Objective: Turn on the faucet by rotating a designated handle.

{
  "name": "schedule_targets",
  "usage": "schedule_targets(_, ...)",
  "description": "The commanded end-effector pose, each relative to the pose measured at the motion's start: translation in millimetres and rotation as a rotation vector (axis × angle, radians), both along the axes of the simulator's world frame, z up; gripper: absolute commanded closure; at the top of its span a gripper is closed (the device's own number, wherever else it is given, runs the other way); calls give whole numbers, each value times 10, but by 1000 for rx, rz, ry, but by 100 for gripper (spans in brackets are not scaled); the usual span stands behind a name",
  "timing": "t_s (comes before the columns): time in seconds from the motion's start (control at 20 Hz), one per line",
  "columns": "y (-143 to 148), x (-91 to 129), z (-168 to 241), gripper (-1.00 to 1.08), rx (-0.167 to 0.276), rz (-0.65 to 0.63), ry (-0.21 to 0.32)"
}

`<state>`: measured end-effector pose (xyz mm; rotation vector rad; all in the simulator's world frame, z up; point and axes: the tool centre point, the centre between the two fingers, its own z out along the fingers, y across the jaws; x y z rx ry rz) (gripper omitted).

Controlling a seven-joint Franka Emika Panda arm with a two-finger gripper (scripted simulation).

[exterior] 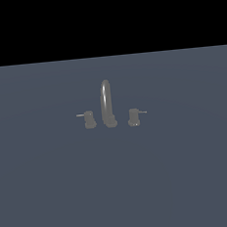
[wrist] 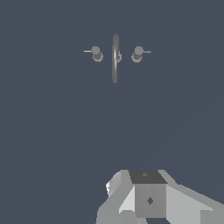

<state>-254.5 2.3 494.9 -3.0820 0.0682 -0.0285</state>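
Note:
The faucet (exterior: 107,104) is a small grey-brown set on a flat dark blue-grey floor, with a tall narrow arched spout in the middle. The handle (exterior: 134,116) is the stubby knob on the exterior view's right, with a thin lever pointing right and a pale speck at its foot. The twin knob (exterior: 89,119) has a leftward lever. The arm does not show in the exterior view. In the wrist view the faucet (wrist: 115,59) and the handle (wrist: 138,53) are seen from above. A grey-white part of my gripper (wrist: 146,197) shows there, well apart from the faucet. Its fingertips are hidden.
The dark blue-grey floor (exterior: 120,183) spreads flat around the faucet. A black band fills the top of the exterior view.

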Motion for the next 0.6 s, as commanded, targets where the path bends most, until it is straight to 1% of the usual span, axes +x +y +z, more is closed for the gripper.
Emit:
schedule_targets(0.0,0,0,0,108,0,0,0)
schedule_targets(0.4,91,111,81,108,15,-6,-30)
schedule_targets(0.55,91,111,81,108,15,-6,-30)
